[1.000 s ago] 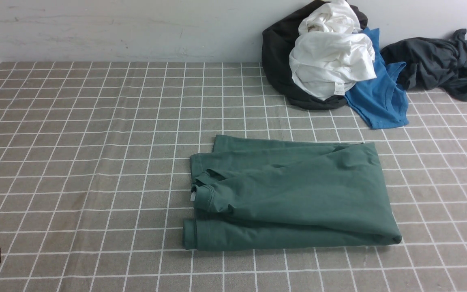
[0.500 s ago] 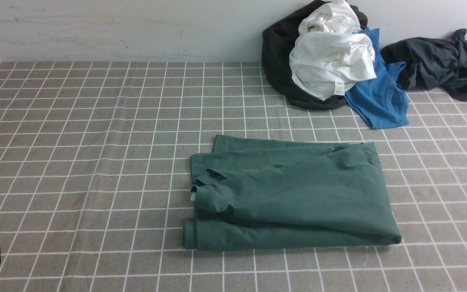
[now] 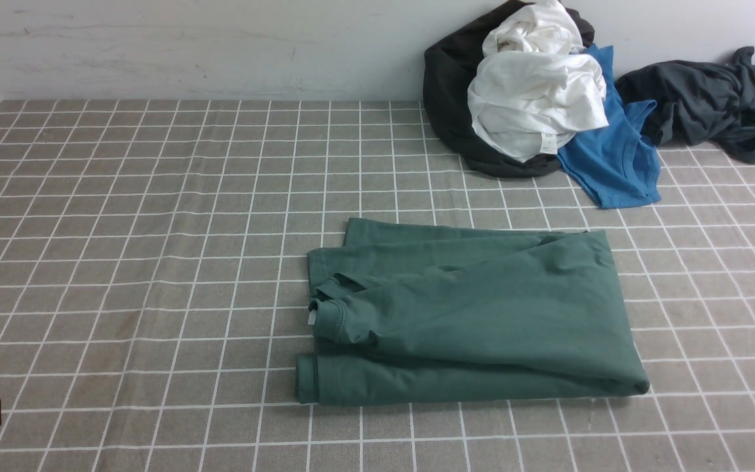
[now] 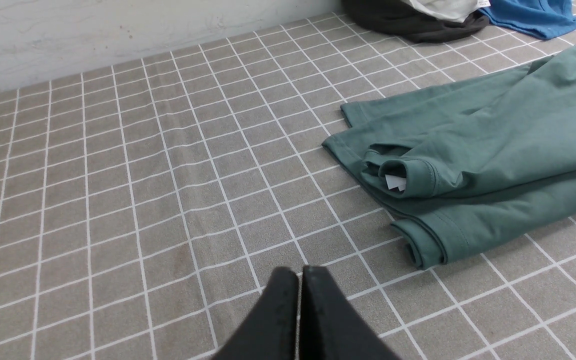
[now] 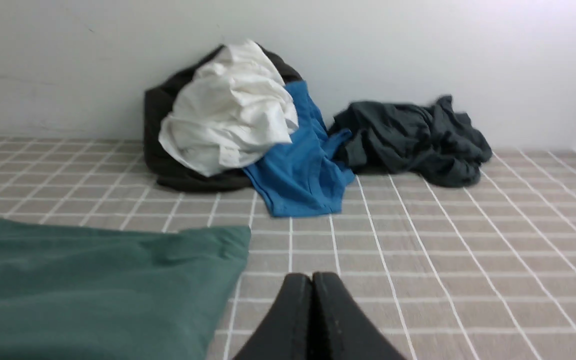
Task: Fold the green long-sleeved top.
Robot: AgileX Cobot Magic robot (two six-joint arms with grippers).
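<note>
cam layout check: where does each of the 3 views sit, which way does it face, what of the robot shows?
Front view: between the arms, looking forward over the table to the wall; green long-sleeved top in the middle, only a dark bit of the left arm in the corner.
Left wrist view: low on the left arm, facing the top's collar end; shut left hand shows.
Right wrist view: low on the right arm, facing the clothes pile at the wall; shut right hand shows.
Shared: all three show the top and the blue shirt.
</note>
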